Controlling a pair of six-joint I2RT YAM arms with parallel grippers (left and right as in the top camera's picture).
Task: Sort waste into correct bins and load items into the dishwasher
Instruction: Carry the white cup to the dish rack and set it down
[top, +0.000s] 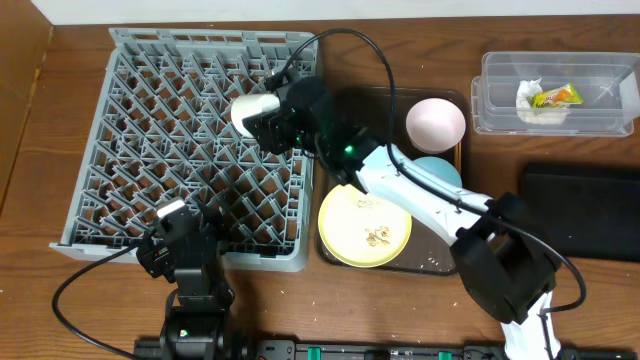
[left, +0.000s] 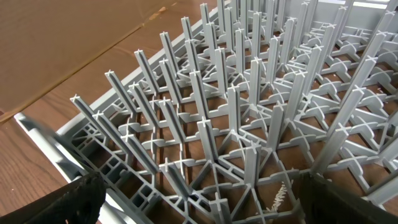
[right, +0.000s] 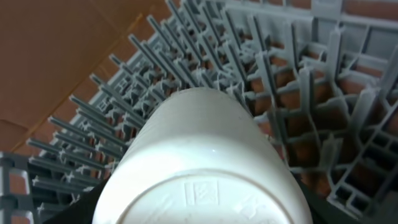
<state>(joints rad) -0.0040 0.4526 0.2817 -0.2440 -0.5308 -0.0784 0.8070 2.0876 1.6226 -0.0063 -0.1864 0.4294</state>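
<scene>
Landmark: grey dish rack (top: 200, 140) on the wooden surface (top: 400, 40).

Containers, relative to the rack:
- Rack: its peg grid holds nothing set down. The white cup (top: 250, 110) is over its right side, toward the far edge, lying sideways with its open end pointing left across the pegs. It is carried, and whether it touches the pegs cannot be told.
- Dark brown serving tray (top: 330, 255): just right of the rack, edge to edge with it. It holds the pink bowl (top: 435, 122) at the end in line with the rack's far half. The blue bowl (top: 445, 172) sits beside the pink one and is partly hidden by the right arm. The yellow plate (top: 350, 215) is at the end in line with the rack's near corner, with pale crumbs (top: 378, 236) on it.
- Clear tub (top: 600, 80): well right of the rack, level with its far edge. It contains the crumpled white tissue (top: 528, 102) and, against it, the yellow-green-orange wrapper (top: 556, 96).
- Black tray (top: 585, 215): well right of the rack, beyond the serving tray, with nothing visible on it.

Grippers:
- Right gripper (top: 262, 118): closed around the white cup. In the wrist view the cup's base fills the lower middle of the frame.
- Left gripper (left: 199, 186): at the rack's near edge, left half. Its fingers (left: 78, 199) are spread wide with only rack pegs between them, and it holds nothing.

Writing: the cup base carries an embossed square mark that is not legible. The wrapper print is too small to read.
</scene>
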